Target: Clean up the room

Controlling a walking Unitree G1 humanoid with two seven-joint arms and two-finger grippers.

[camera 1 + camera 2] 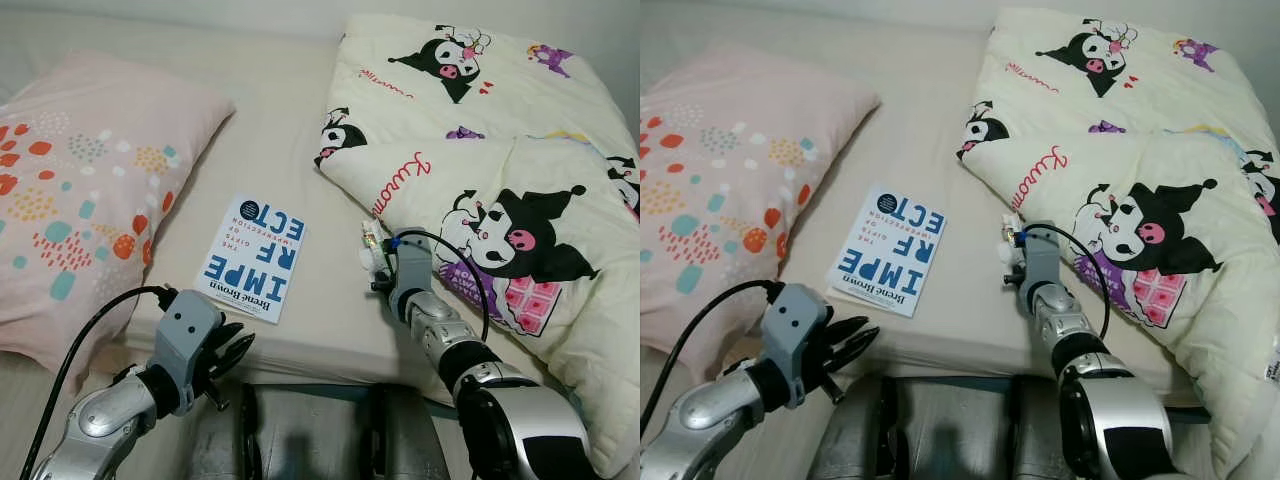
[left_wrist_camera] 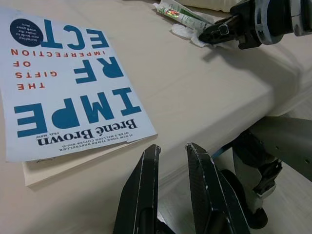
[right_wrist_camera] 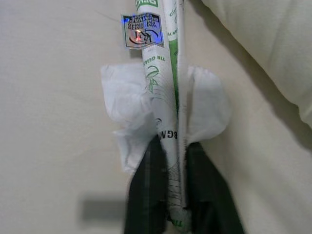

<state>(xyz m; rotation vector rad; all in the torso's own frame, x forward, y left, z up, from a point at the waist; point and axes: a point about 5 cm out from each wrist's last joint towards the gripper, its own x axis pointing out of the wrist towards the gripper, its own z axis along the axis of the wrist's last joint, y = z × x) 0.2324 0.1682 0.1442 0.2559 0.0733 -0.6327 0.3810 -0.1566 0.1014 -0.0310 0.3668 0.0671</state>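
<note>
A white-and-green wrapper (image 3: 165, 92) lies on a crumpled white tissue (image 3: 122, 107) on the cream bed sheet, beside the cartoon-print duvet. My right gripper (image 3: 171, 161) is shut on the wrapper's near end; in the head view it sits at the duvet's edge (image 1: 378, 262). A white book with blue letters (image 1: 255, 258) lies flat mid-bed. My left gripper (image 1: 238, 350) hovers off the bed's front edge just below the book, its fingers (image 2: 146, 190) slightly apart and holding nothing.
A pink pillow with coloured dots (image 1: 80, 190) covers the left of the bed. The cartoon-print duvet (image 1: 500, 180) is bunched over the right side. The mattress front edge (image 1: 320, 362) runs between my arms, with my dark legs below it.
</note>
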